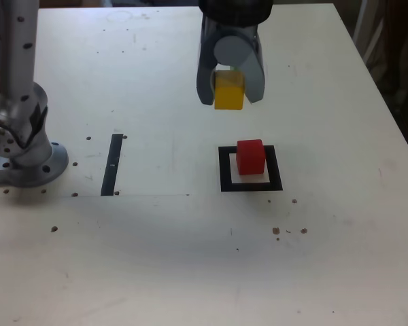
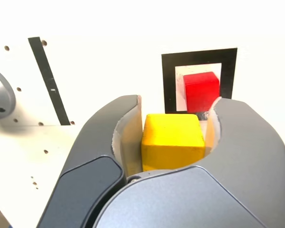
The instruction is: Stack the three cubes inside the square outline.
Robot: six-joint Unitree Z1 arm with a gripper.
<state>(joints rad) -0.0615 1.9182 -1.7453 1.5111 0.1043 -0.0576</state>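
Gripper [image 1: 229,88] clenched on the yellow cube [image 1: 229,90], held clear above the table [image 1: 190,258], up-frame of the target in the exterior view. Red cube [image 1: 250,157] sits inside the square outline [image 1: 224,170], toward its far edge, not centred. Green cube not in either view. Narrow black strip [image 1: 112,165] lies well apart, to the exterior view's left. Step in hand, as I judge it: second cube in transit. Next: centre yellow over red, square the faces, lower until seated, then release.
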